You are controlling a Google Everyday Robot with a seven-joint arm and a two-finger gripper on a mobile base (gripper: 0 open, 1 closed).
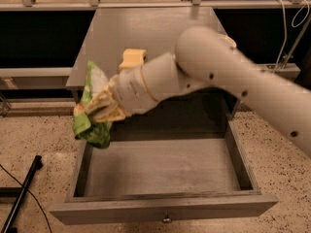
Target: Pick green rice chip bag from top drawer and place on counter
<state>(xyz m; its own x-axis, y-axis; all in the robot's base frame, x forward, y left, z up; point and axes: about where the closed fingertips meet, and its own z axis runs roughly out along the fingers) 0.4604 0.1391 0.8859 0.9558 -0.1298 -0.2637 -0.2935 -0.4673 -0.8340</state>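
My gripper (100, 108) is shut on the green rice chip bag (90, 116), a crumpled lime-green foil bag with a white patch at its top. It holds the bag in the air above the left wall of the open top drawer (160, 166), just in front of the counter's front left edge. The drawer is pulled out, its inside bare, with a small round knob (166, 219) on its front panel. The grey counter (146, 33) lies behind the arm. My white arm crosses the view from the right and hides part of the counter.
A yellow sponge (132, 58) lies on the counter, partly behind my arm. A dark pole (22, 196) lies on the speckled floor at the lower left. A white cable (286, 38) hangs at the right. A metal rail runs behind the counter.
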